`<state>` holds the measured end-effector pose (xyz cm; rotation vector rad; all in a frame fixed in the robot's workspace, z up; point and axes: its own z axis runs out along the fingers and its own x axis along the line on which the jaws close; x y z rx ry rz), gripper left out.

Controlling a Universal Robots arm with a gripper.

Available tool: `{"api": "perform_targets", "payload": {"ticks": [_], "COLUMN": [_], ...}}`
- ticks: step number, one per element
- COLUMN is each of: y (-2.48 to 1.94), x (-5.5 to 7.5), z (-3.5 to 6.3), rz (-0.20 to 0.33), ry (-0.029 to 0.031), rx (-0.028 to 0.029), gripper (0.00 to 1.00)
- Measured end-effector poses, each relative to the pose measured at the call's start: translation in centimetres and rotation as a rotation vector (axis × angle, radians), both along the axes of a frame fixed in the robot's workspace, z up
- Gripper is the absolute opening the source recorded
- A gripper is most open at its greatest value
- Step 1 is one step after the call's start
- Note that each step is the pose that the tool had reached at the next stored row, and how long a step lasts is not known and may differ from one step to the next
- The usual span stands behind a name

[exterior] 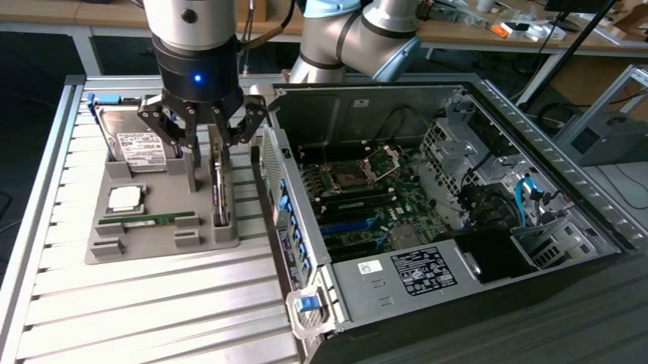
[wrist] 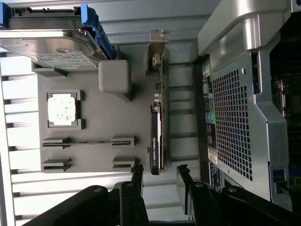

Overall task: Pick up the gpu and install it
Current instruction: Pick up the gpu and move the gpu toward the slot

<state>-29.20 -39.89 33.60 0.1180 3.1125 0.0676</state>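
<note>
The gripper hangs spread above the gpu, jaws either side of it and not touching. The gpu stands on edge in a slot along the tray's side. It looks light, stiff and fragile. Its bare upper edge by the cooler block seems the safest hold.

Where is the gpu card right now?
In the exterior view the gpu stands on edge in the grey holder, on the side nearest the open computer case, with the open gripper right above it.

Wide-spread hand over upright gpu
</note>
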Motion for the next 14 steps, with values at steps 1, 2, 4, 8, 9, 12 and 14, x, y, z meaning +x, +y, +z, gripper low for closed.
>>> {"api": "perform_targets", "payload": {"ticks": [1,2,4,8,9,12,14], "y": [0.00,0.00,0.00,0.00,0.00,0.00,0.00], "x": [0.00,0.00,0.00,0.00,0.00,0.00,0.00], "z": [-0.03,-0.04,-0.09,-0.18,-0.20,-0.26,-0.30], "rz": [0.000,0.000,0.000,0.000,0.000,0.000,0.000], "ry": [0.0000,0.0001,0.0000,0.0000,0.0000,0.0000,0.0000], "rx": [0.0000,0.0000,0.0001,0.0000,0.0000,0.0000,0.0000], "gripper": [0.42,0.42,0.42,0.42,0.42,0.42,0.42]}}
